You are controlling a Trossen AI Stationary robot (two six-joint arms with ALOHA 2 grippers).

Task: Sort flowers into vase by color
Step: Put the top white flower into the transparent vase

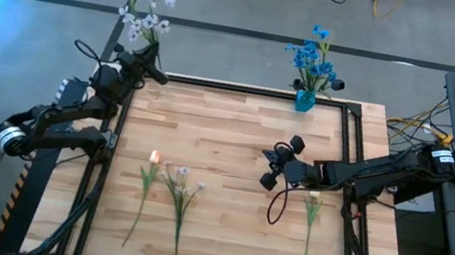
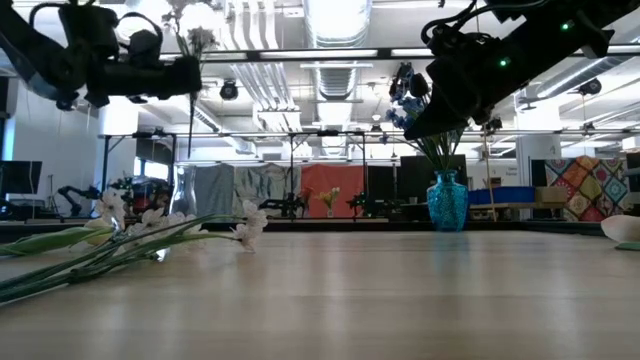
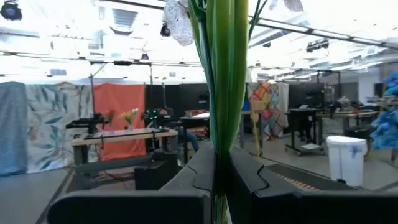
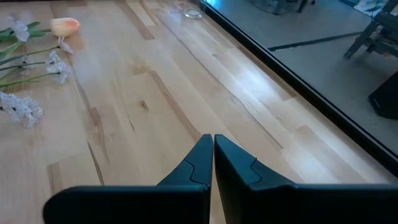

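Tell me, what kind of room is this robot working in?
Probably a robotics lab or workshop. Bare ceiling pipes and ducts run overhead, loose yellow and black cables lie on the grey concrete floor, and another workbench holding small dark robot arms stands in front of an orange cloth backdrop.

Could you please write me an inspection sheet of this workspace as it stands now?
Surface: wooden table, dry, unmarked.
Job's things: blue flowers in blue vase; peach tulip, white stem, another stem lying flat.
Clutter: nothing seen.
Grippers: left gripper at far-left corner, jaws shut on white flowers; right gripper over table, jaws shut, empty.
Cables: loose on floor.
Surroundings: workshop benches behind.
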